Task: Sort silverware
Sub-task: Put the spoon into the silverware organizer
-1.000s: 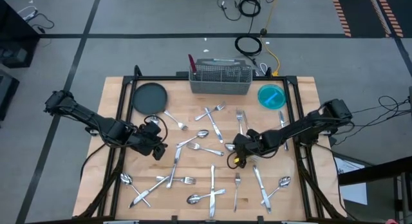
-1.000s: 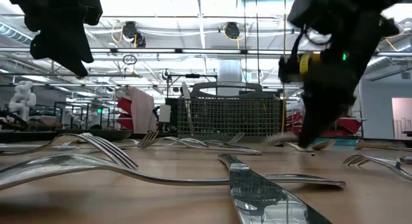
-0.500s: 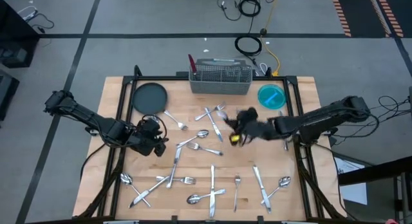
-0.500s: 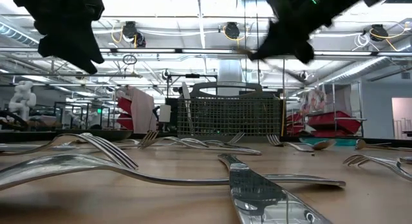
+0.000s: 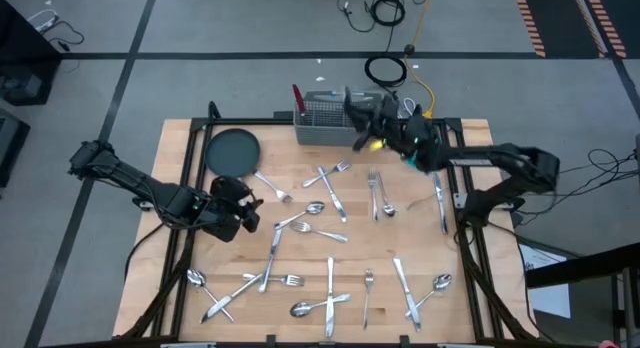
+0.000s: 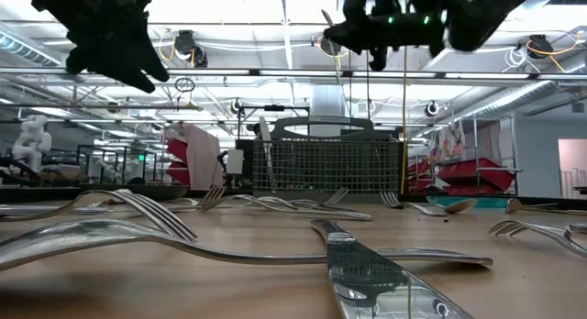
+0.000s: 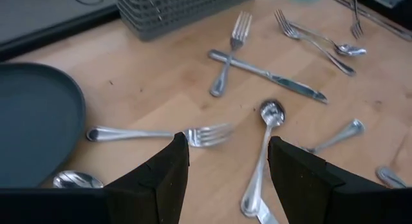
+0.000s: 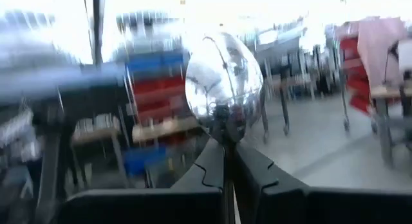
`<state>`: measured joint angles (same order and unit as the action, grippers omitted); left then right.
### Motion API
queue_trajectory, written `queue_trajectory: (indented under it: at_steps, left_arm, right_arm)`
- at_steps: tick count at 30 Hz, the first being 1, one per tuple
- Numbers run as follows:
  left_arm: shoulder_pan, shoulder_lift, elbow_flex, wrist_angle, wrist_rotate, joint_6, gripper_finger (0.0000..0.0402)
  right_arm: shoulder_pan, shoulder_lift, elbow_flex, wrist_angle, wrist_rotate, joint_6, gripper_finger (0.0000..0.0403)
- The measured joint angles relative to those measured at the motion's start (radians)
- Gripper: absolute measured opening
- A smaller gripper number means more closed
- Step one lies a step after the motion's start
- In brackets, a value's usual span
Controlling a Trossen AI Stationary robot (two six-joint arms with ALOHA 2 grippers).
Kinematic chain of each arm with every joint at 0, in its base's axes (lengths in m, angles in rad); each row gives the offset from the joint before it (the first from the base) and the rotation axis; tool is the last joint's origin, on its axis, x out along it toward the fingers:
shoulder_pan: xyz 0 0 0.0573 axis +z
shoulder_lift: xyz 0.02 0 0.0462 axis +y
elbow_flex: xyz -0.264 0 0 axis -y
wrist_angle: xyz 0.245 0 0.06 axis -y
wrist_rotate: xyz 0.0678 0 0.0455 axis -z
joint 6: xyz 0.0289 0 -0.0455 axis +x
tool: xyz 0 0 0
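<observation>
Right pincer up over the grey mesh caddy at the bench's far edge — fingers pressed together on a spoon, bowl sticking out past the fingertips in the right wrist view. Left pincer hovering near the dark plate, fingers half open, nothing between them — a fork and another spoon lying on the wood just below. Rest of the silverware scattered across the bench: forks, knives and spoons, a few crossed over each other.
</observation>
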<state>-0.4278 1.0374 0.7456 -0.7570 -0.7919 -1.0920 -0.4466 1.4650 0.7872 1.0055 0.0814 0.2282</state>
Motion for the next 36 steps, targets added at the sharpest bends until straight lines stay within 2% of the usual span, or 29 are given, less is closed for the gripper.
queue_trajectory:
  at_steps: [3,5,10,15,22,29,36]
  left_arm:
    - [0.000,0.000,0.000,0.000,-0.025,0.000,0.0212]
    - [0.000,0.000,0.000,0.000,-0.044,0.000,0.0212]
    - [0.000,0.000,0.000,0.000,-0.079,0.000,0.0212]
    - [0.001,0.000,0.000,-0.002,-0.089,0.000,0.0212]
    - [0.001,0.000,0.000,-0.004,-0.134,0.003,0.0212]
    - [0.001,0.000,0.000,-0.011,-0.183,0.006,0.0212]
    - [0.001,0.000,0.000,-0.016,-0.186,0.007,0.0212]
  right_arm:
    - [-0.076,0.118,0.003,0.217,-0.102,0.106,0.0000]
    - [-0.107,0.201,0.021,0.291,-0.128,0.151,0.0000]
    - [-0.147,0.385,0.148,0.369,-0.184,0.179,0.0000]
    - [-0.155,0.472,0.254,0.375,-0.191,0.146,0.0000]
    - [-0.155,0.494,0.249,0.381,-0.083,0.067,0.0000]
    - [-0.147,0.519,0.195,0.549,0.031,0.008,0.0000]
    - [-0.064,0.596,0.196,0.562,0.119,0.014,0.0000]
